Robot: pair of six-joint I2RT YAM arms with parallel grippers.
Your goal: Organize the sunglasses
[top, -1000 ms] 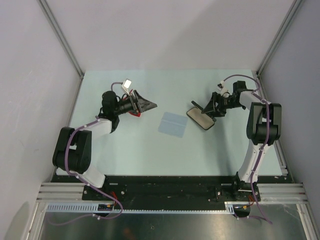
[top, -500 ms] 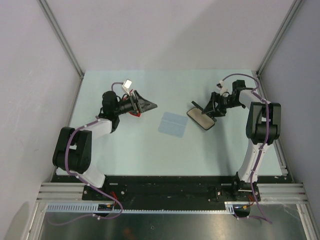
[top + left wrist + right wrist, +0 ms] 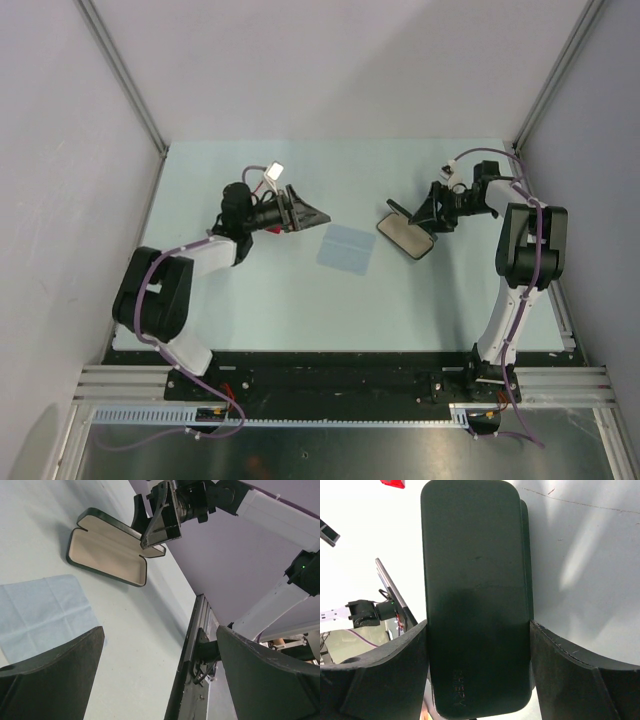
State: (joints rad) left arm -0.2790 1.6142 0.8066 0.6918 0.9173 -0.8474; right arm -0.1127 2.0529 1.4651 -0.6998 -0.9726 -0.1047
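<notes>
The sunglasses show only as a bit of red (image 3: 393, 482) at the top edge of the right wrist view and a red sliver (image 3: 270, 230) under my left wrist. The black case (image 3: 405, 236) lies open at centre right, its tan lining up. My right gripper (image 3: 413, 214) is shut on the raised lid (image 3: 477, 580), one finger on each long side. My left gripper (image 3: 318, 215) hovers open and holds nothing. It points at the case (image 3: 107, 555), just left of the cloth (image 3: 346, 248). From the left wrist view, my left gripper (image 3: 160, 632) faces the right gripper (image 3: 157, 525) pinching the lid.
The pale blue square cloth (image 3: 42, 610) lies flat between the two arms. Enclosure walls and metal posts (image 3: 125, 80) ring the table, and a black rail (image 3: 330, 375) runs along the near edge by the arm bases.
My left arm has shifted slightly to the right, closer to the cloth, jaws still wide. The right gripper has barely shifted and still holds the case lid.
</notes>
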